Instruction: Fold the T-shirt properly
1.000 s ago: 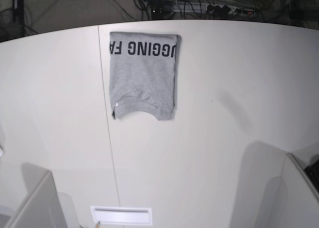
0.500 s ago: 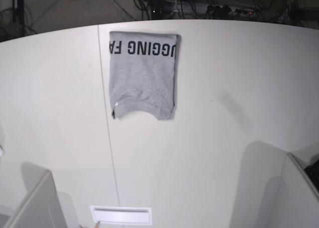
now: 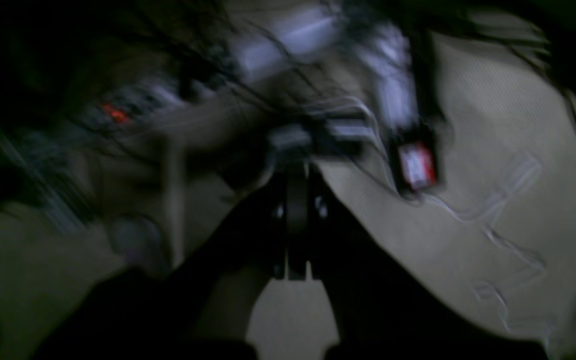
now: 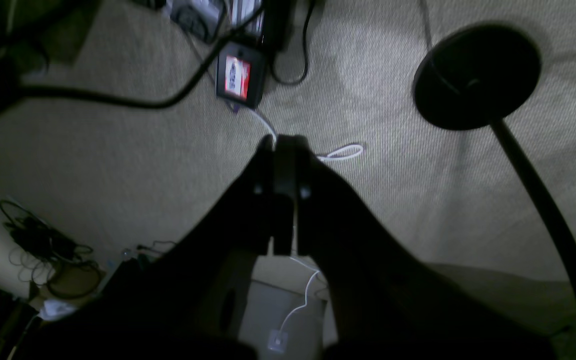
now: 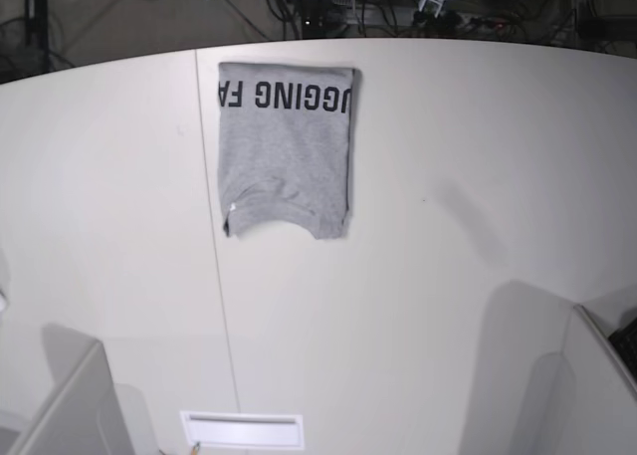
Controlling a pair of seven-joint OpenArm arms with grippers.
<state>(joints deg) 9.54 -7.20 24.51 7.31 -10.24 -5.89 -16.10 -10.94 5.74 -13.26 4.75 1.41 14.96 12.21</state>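
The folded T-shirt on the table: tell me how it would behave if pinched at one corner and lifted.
The T-shirt is soft grey knit lying flat in layers, so it would likely sag and unfold. It probably weighs little for its area. Pushed across the smooth white table, it would more likely bunch than slide whole.

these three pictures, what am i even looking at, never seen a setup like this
It is a robot with two arms, meant to fold a T-shirt. The base view looks down on a white table, where the grey shirt lies folded into a rectangle, black letters along its far edge. Nothing touches it. The other two pictures come from cameras on the arms' wrists. Both point at a carpeted floor with cables, away from the table. The dark shape in each is that arm's end effector: left, blurred, and right. Both look shut, holding nothing.
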